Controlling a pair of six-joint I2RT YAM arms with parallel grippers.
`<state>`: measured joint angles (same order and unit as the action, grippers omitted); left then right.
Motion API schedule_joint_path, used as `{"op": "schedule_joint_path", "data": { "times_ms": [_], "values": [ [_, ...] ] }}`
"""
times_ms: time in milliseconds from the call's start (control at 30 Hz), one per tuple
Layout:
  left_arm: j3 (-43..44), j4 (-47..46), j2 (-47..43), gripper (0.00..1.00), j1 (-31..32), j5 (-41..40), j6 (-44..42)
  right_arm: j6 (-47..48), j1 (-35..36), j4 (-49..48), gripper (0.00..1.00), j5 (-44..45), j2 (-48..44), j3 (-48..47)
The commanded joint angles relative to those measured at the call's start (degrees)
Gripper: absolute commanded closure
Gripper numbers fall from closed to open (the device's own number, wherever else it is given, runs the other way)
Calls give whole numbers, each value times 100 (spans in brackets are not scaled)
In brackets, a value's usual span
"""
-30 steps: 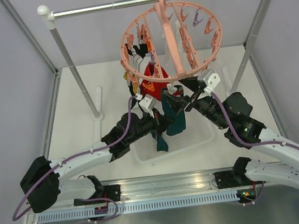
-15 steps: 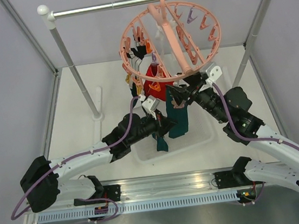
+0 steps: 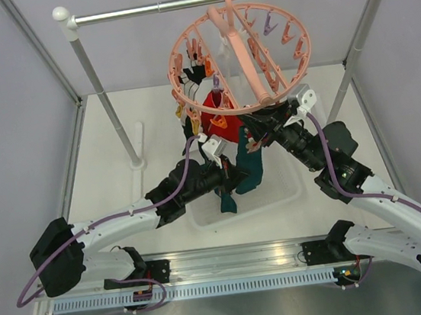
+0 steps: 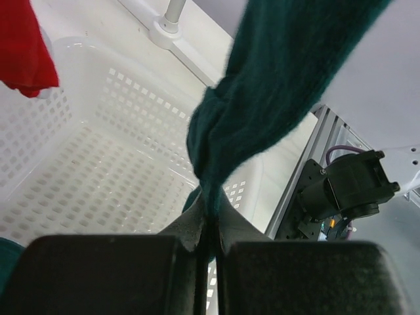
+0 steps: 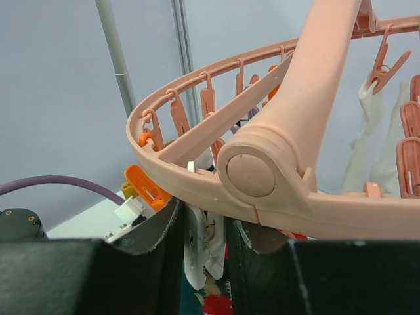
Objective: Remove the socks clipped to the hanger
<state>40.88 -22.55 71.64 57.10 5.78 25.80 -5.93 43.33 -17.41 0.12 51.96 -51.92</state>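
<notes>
While the left arm reaches over the white perforated tray (image 4: 98, 190), the left gripper (image 4: 209, 231) is clamped tight on the lower end of a dark teal sock (image 4: 275, 79) that rises toward the hanger (image 3: 247, 59). A red sock (image 4: 23, 46) hangs beside it. Farther on, the right gripper (image 5: 205, 226) sits just under the hanger's ring, jaws narrowed around a white clip (image 5: 203, 259); whether they press it I cannot tell. The hanger hooks over the silver rail (image 3: 139, 11).

Salmon-pink hanger (image 3: 242, 54), dark teal sock (image 3: 249, 170), red sock (image 3: 210, 119), white perforated tray (image 4: 85, 177)
</notes>
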Motion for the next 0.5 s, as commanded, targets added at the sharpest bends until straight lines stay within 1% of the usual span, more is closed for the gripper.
{"op": "schedule_joint_path", "data": {
  "times_ms": [0, 233, 333, 467],
  "values": [
    [210, -57, 26, 98, 47, -217, -172, -127, -18, -246, 92, -56, -20, -222],
    [201, 48, 306, 98, 38, -850, -128, -136, -18, -201, 95, -47, -28, -231],
    [262, 57, 666, 98, 38, -1026, -128, -127, -26, -166, 95, -47, -46, -248],
    [341, 66, 1124, 98, 38, -1070, -58, -101, -18, -79, 95, 67, -55, -292]
  ]
}}
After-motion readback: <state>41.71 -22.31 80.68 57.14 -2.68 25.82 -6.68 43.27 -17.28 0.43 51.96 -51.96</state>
